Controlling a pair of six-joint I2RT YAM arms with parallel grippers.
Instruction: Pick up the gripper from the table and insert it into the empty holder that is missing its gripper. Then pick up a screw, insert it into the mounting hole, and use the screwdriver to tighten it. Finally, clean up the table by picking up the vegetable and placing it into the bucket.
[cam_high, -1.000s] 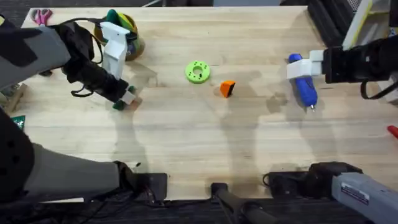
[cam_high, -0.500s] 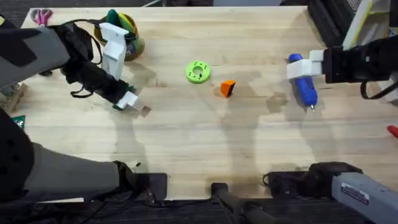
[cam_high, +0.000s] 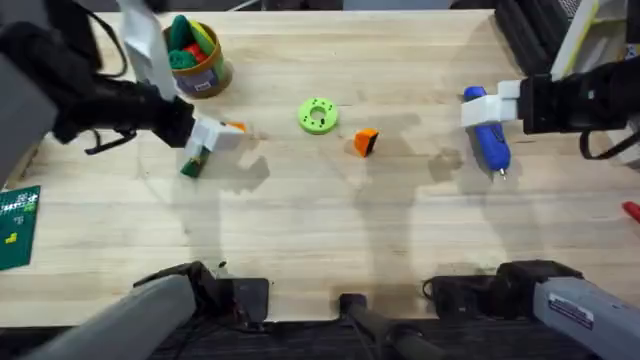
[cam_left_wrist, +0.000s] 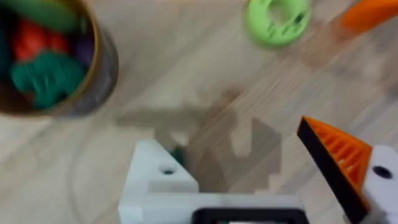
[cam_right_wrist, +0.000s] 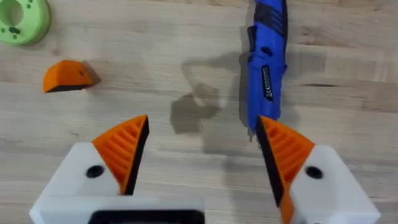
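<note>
The small orange gripper (cam_high: 366, 142) lies on the table right of the lime-green disc (cam_high: 318, 115); it shows again as an orange wedge (cam_right_wrist: 68, 76) in the right wrist view. My left gripper (cam_high: 222, 133) hangs open just above and right of the green vegetable (cam_high: 190, 166), which lies on the wood. One of its fingers is the bare white holder (cam_left_wrist: 158, 180), the other finger (cam_left_wrist: 336, 155) bears an orange pad. The bucket (cam_high: 212, 76) of toys stands at the back left. My right gripper (cam_right_wrist: 202, 143) is open over the blue screwdriver (cam_high: 489, 140).
A green circuit board (cam_high: 18, 225) lies at the table's left edge. A red object (cam_high: 631, 209) pokes in at the right edge. Dark equipment stands at the back right corner. Bare wood stretches across the front half of the table.
My left arm has lifted and swung back and to the right, away from the vegetable, which stays on the table. The right arm and the screwdriver have not moved.
</note>
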